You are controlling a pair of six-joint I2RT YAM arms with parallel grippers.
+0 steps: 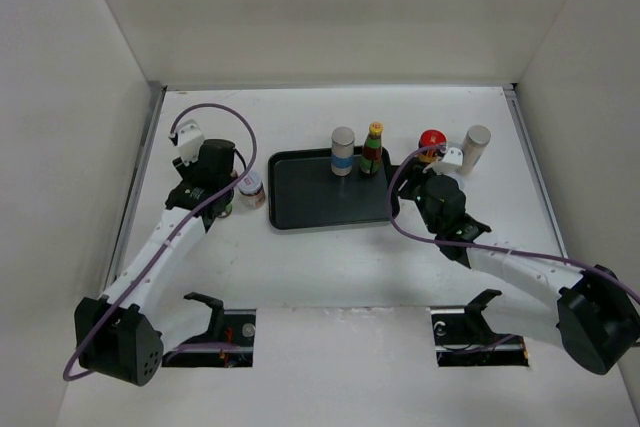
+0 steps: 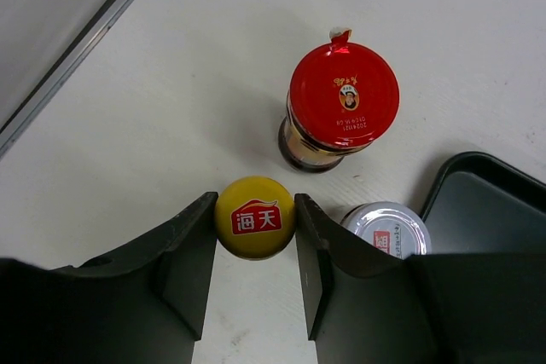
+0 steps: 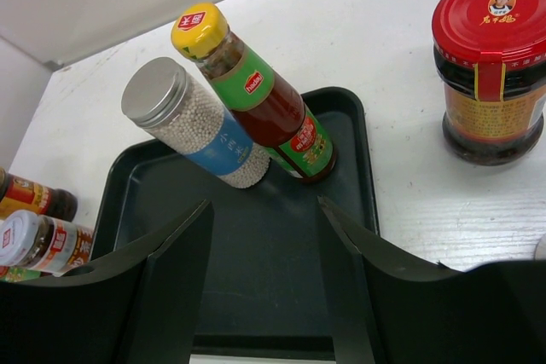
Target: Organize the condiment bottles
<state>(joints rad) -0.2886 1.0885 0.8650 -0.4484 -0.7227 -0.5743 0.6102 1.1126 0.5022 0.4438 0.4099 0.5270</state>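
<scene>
My left gripper (image 2: 254,202) is shut on the yellow cap of a slim sauce bottle (image 2: 254,221) standing on the table left of the tray; in the top view this gripper (image 1: 222,199) hides the bottle. A red-lidded jar (image 2: 343,100) stands just beyond it, and a silver-lidded jar (image 2: 386,228) (image 1: 250,188) stands beside my right finger. On the black tray (image 1: 300,197) stand a grey-capped shaker (image 1: 343,150) (image 3: 192,121) and a second yellow-capped sauce bottle (image 1: 372,149) (image 3: 256,91). My right gripper (image 3: 264,206) is open and empty above the tray's right part (image 1: 415,179).
A second red-lidded jar (image 1: 432,142) (image 3: 488,57) and a tall grey-capped jar (image 1: 476,147) stand on the table right of the tray. The table's left rail (image 1: 150,147) runs close to my left arm. White walls enclose the back and sides.
</scene>
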